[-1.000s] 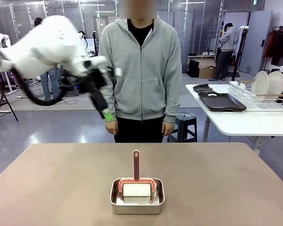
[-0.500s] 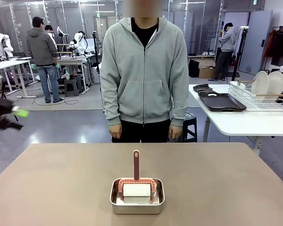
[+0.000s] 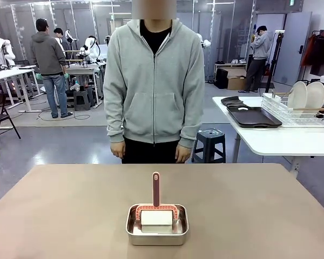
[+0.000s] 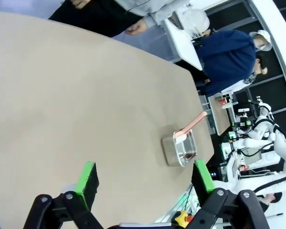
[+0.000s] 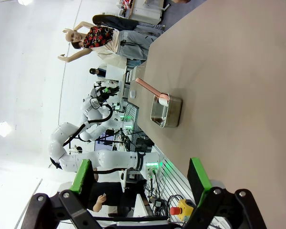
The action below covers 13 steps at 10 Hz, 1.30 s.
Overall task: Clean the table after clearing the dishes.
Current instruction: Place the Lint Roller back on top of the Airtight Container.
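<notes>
- The table [image 3: 70, 210] is bare of dishes; the plates [image 3: 306, 96] and trays [image 3: 254, 116] sit on the white side table.
- The metal pan [image 3: 157, 226] holds a pink-handled lint roller [image 3: 156, 208], untouched.
- The left gripper [image 4: 143, 180] has swung clear, jaws open; the right gripper [image 5: 139, 177] was already clear — wiping looks next.

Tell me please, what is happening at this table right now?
Nobody is handling anything at this moment. The table carries a metal pan near the robot's edge, with a red-handled brush and a white block in it. The plates and trays are already on the white side table. The person stands at the far side, hands down. The left tool and the right tool are both open and hold nothing, above the table away from the pan.
</notes>
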{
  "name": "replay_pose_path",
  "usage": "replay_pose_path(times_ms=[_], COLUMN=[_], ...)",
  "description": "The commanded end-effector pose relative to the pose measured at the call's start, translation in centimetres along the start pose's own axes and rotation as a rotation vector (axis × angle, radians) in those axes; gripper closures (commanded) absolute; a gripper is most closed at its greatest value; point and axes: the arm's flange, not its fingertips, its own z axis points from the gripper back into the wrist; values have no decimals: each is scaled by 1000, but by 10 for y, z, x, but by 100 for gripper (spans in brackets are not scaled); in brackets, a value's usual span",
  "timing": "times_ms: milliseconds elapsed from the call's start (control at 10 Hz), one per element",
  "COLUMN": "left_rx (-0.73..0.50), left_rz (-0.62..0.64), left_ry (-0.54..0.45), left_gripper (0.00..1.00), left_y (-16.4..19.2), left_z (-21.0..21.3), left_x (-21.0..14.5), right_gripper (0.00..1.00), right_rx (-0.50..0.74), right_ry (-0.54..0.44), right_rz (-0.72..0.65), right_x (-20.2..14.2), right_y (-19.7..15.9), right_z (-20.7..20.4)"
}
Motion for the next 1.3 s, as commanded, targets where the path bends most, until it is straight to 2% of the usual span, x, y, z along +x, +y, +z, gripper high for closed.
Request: replay_pose_path(times_ms=[0, 100, 300, 400, 700, 800, 1200], left_rx=[67, 75, 140, 173, 144, 163, 163], left_rz=[76, 106, 74, 67, 44, 99, 99], left_ry=[17, -10, -21, -66, -110, -71, -71], left_gripper=[0, 0, 0, 0, 0, 0, 0], left_y=[19, 30, 41, 45, 45, 49, 49], left_z=[14, 18, 20, 29, 40, 39, 39], left_x=[-7, -15, -19, -24, -33, -23, -23], right_gripper=[0, 0, 0, 0, 0, 0, 0], right_rx=[1, 1, 1, 1, 1, 1, 1], right_ry=[0, 0, 0, 0, 0, 0, 0], right_rz=[8, 8, 8, 8, 8, 8, 8], right_x=[-1, -1, -1, -1, -1, -1, -1], right_y=[3, 3, 3, 3, 3, 3, 3], right_z=[0, 0, 0, 0, 0, 0, 0])
